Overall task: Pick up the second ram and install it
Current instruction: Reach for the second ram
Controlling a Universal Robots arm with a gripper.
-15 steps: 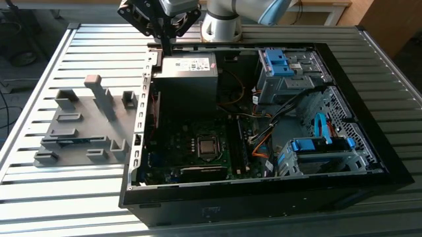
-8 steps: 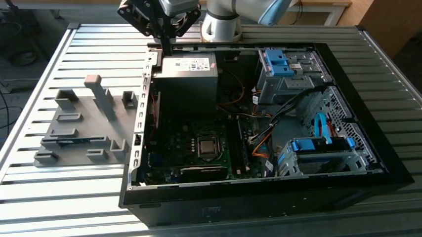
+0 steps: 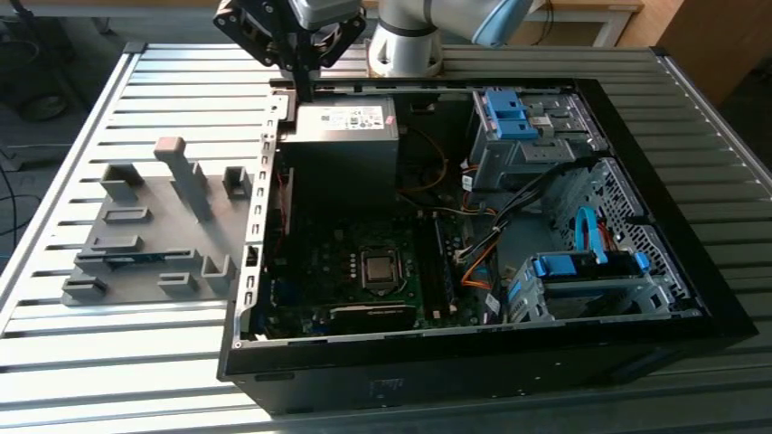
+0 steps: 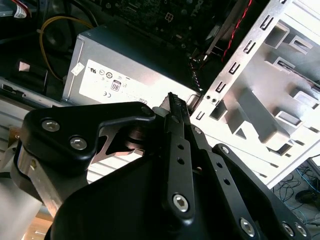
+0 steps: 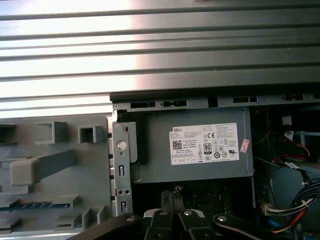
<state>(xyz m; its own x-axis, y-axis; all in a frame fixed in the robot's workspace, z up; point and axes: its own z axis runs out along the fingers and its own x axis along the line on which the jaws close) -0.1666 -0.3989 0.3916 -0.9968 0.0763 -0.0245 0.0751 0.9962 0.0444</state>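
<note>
Slatted table point(image 3: 108, 362) bears 1 case point(image 3: 483, 366), 1 fixture point(image 3: 183, 181) holding 1 ram point(image 5: 30, 205); jaws closed.

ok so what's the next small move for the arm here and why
Probably a sideways move of the gripper toward the exterior view's left, to above the grey holder. The gripper hangs over the power supply, shut on nothing, while the blue memory stick lies in that holder, outside the case. It would likely have to open on the way.
</note>
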